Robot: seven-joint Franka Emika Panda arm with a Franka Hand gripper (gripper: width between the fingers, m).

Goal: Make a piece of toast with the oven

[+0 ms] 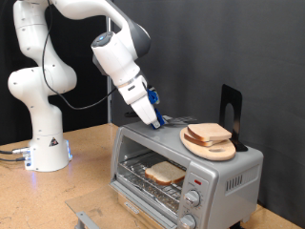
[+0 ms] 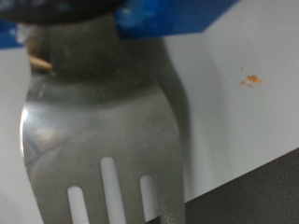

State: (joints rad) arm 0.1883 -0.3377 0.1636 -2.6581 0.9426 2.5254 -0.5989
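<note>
The silver toaster oven [image 1: 232,175] stands at the exterior view's lower right. One piece of toast [image 1: 164,173] lies on the wire rack inside it. Two more slices lie stacked on a round light-wood board [image 1: 221,151] on the oven's roof. My gripper [image 1: 152,116] hangs just above the roof's left end, next to the board. Its blue fingers [image 2: 173,13] are opening at a metal slotted fork-like utensil [image 2: 103,121]. The utensil fills the wrist view and points down over the pale oven roof [image 2: 243,103].
A black stand [image 1: 230,105] rises behind the board. The oven's two knobs [image 1: 193,198] and red light [image 1: 195,179] face front right. The robot base [image 1: 48,153] sits on the wooden table [image 1: 91,176] at the left. A grey edge [image 1: 84,219] shows at the bottom.
</note>
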